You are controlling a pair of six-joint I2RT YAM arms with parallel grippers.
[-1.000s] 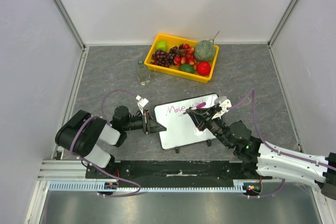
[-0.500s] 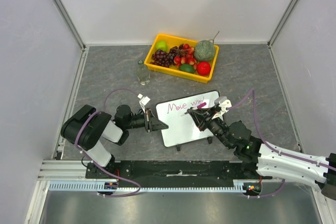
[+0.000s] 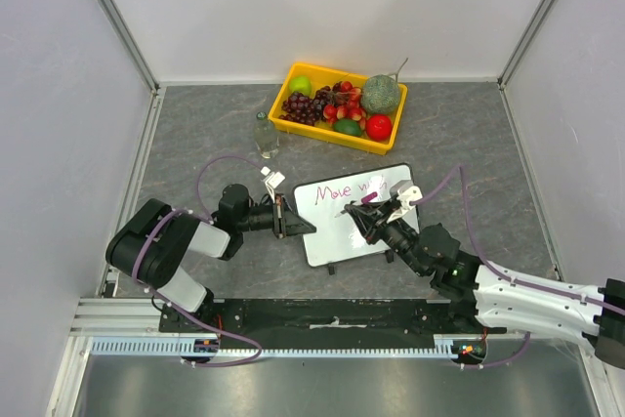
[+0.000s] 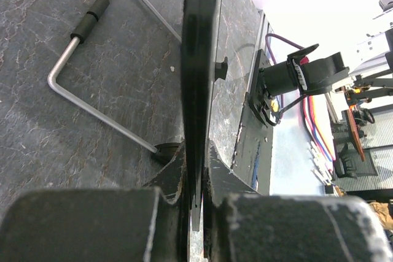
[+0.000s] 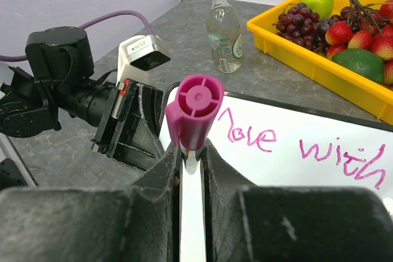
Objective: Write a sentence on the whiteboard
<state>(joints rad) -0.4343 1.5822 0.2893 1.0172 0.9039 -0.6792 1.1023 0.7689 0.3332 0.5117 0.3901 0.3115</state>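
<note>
Reaches in from the lower left of the overhead view with the left arm (image 3: 166, 246), elbow bunched near the base, wrist stretched level toward the right. Pinches the left edge of the whiteboard (image 3: 342, 239) in the left gripper (image 3: 293, 225), jaws closed tight on the rim. Extends the right arm (image 3: 508, 290) diagonally from the lower right toward centre. Clamps a magenta marker (image 5: 194, 108) in the right gripper (image 3: 359, 214), angled down over the whiteboard.

Counter (image 3: 195, 144): grey, stone-patterned, enclosed by white walls. Yellow tray (image 3: 322, 133), at the far middle, holding: green apple (image 3: 301, 85); dark grapes (image 3: 303, 106); strawberries (image 3: 344, 104); netted green melon (image 3: 381, 94) with stalk; red round fruit (image 3: 379, 126); dark green fruit (image 3: 348, 127). Clear glass bottle (image 3: 266, 136), capped, green label, upright just beside the tray's left end.
</note>
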